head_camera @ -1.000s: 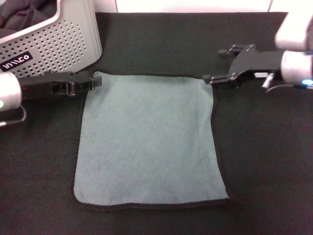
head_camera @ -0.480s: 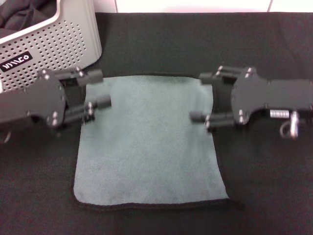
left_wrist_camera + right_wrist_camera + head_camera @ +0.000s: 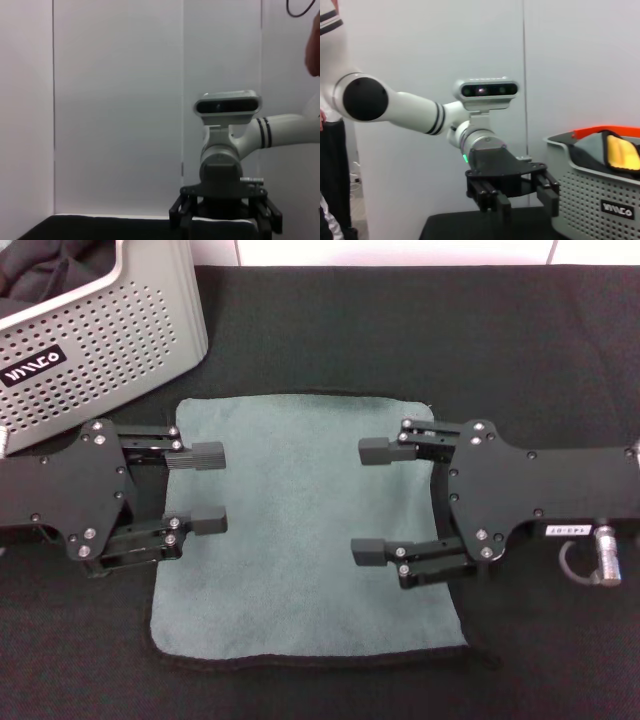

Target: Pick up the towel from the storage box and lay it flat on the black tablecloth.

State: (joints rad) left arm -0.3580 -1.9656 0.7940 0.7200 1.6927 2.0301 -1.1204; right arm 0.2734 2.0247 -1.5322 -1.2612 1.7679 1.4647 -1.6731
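Dark cloth [image 3: 40, 265] lay bunched at far left corner of head view. Right wrist view: folded yellow cloth [image 3: 622, 152] sat beside more dark fabric, orange strip [image 3: 600, 131] just above both. Person [image 3: 332, 170] in dark trousers stood at edge, against plain white wall [image 3: 570, 60]. Left wrist view: thin black cable [image 3: 300, 10] looped in upper corner.
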